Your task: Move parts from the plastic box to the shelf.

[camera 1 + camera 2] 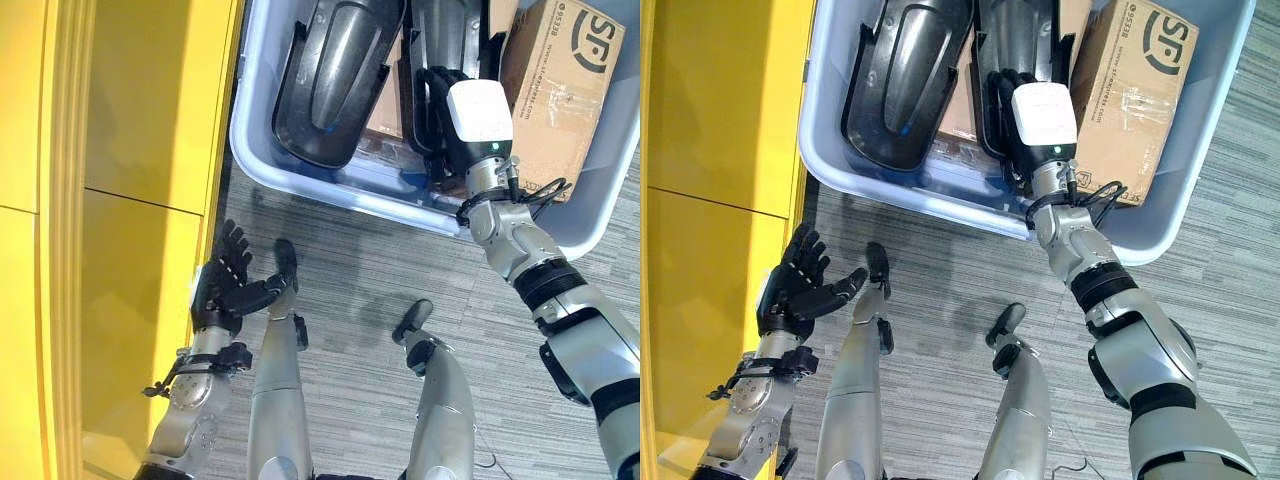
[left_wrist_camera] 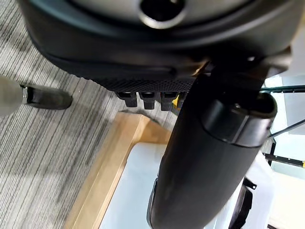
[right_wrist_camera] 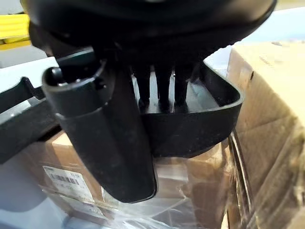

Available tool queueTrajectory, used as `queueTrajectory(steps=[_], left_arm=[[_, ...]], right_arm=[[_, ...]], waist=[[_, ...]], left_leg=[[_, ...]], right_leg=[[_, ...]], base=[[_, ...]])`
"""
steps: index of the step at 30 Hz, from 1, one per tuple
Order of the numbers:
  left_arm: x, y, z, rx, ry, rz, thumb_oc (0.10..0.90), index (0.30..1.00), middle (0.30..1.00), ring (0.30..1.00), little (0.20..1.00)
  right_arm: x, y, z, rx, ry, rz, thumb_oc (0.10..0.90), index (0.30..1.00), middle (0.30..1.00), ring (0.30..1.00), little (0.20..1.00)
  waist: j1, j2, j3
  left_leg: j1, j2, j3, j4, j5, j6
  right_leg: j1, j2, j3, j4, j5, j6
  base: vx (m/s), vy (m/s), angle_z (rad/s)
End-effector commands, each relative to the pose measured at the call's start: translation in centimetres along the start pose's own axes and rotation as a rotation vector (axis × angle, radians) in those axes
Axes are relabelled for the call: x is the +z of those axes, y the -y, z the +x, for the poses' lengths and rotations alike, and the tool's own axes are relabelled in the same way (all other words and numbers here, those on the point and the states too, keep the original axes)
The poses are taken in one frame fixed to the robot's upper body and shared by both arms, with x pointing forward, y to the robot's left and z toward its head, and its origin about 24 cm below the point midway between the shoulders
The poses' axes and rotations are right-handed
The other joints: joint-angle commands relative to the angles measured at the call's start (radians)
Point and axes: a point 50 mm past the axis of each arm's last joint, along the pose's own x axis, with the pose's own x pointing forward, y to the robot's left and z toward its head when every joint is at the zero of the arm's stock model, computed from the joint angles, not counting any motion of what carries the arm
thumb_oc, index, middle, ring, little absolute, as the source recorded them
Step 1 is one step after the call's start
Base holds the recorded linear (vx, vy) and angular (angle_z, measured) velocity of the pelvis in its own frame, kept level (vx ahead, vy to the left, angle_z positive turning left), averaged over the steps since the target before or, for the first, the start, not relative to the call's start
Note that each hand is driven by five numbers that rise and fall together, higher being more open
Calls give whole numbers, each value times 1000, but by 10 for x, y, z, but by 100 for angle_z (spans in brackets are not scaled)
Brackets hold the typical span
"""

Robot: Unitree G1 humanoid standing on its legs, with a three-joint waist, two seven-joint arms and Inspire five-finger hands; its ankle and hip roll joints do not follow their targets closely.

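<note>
Grey striped carpet (image 1: 350, 290) covers the floor, its pile running in fine lines. A yellow panelled shelf stands along one side of the carpet, ending in a straight edge, with seams dividing its glossy panels.

Pale blue-grey plastic box (image 1: 840, 165) holding glossy black moulded parts (image 1: 905, 80) and brown cardboard box (image 1: 1130, 90) with dark print; grey striped carpet (image 1: 940, 300); yellow shelf panel (image 1: 710, 150); black hands (image 1: 800, 285).

Two black parts (image 1: 330, 85), one plastic box (image 1: 300, 185)
</note>
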Motion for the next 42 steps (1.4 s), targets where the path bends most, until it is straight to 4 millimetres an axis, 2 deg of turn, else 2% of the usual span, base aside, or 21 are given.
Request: queueTrajectory(steps=[1,3,8,11,17,23,25,26,28,29,30,36,42], left_arm=[[30,15,5,-67,170,-25,900,1000,1000,1000,1000],[28,16,6,-73,159,-20,900,1000,1000,1000,1000],[23,18,7,-87,138,-23,900,1000,1000,1000,1000],[21,18,8,-93,126,-18,900,1000,1000,1000,1000],[16,9,8,-92,92,14,900,1000,1000,1000,1000],[9,-3,1,-92,39,45,900,1000,1000,1000,1000],[6,-9,-4,-80,16,55,900,1000,1000,1000,1000],[6,-9,-4,-81,14,55,900,1000,1000,1000,1000],[2,-12,-9,-73,-12,60,900,1000,1000,1000,1000],[1,-12,-9,-73,-13,61,900,1000,1000,1000,1000],[0,-13,-11,-74,-23,62,900,1000,1000,1000,1000],[-7,-16,-21,-54,-56,57,900,1000,1000,1000,1000],[-14,-19,-28,-15,-80,37,900,1000,1000,1000,1000]], right_arm=[[-11,-48,-31,260,-72,-3,400,300,300,300,300],[-6,-58,-43,280,-66,27,400,300,300,300,300],[-2,-61,-56,274,-44,66,400,300,300,300,300],[2,-55,-62,225,-17,118,400,300,300,300,300],[1,-36,-60,145,5,192,400,300,300,300,300],[-1,-13,-64,71,37,261,400,300,300,300,300],[-2,-8,-70,51,38,315,400,300,300,300,300],[-2,-8,-70,52,37,315,400,300,300,300,300],[-3,-2,-74,28,39,346,400,300,300,300,300],[-3,-2,-74,29,38,346,400,300,300,300,300],[-3,7,-74,0,53,369,400,300,300,300,300],[-5,21,-83,-44,67,430,400,300,300,300,300],[-13,27,-98,-53,53,454,400,300,300,300,300]], waist=[[25,55,-5],[25,38,-5],[24,24,-5],[15,10,-5],[15,-9,-14],[11,-20,-130],[0,-25,-187],[1,-26,-187],[-6,-26,-244],[-6,-26,-244],[-14,-27,-282],[-30,-20,-366],[-46,-12,-408]], left_leg=[[25,44,-11,164,-234,-40],[83,58,-3,161,-238,-41],[175,74,16,144,-239,-45],[284,81,38,103,-230,-53],[480,90,70,9,-198,-71],[619,80,98,-102,-167,-83],[658,74,120,-139,-143,-73],[661,73,121,-142,-142,-73],[705,68,132,-180,-135,-72],[708,67,133,-183,-134,-72],[739,64,143,-206,-130,-72],[810,59,172,-255,-125,-70],[858,53,189,-290,-122,-68]], right_leg=[[77,51,10,-135,63,15],[132,61,7,-154,71,18],[218,71,0,-188,78,24],[313,79,4,-232,88,28],[494,90,-3,-320,103,38],[613,93,-9,-408,118,49],[647,94,-17,-439,133,45],[649,94,-17,-441,134,45],[686,94,-18,-465,136,51],[688,94,-18,-467,136,51],[708,93,-21,-476,138,55],[752,87,-16,-496,142,63],[778,86,-8,-504,138,66]], base=[[0,0,0],[4,-42,-6],[12,-25,-13],[35,-32,-10],[59,-33,-8],[98,-2,-7],[62,6,-1],[103,-3,-3],[91,1,0],[120,11,3],[100,20,6],[84,18,-4],[39,6,-9]])
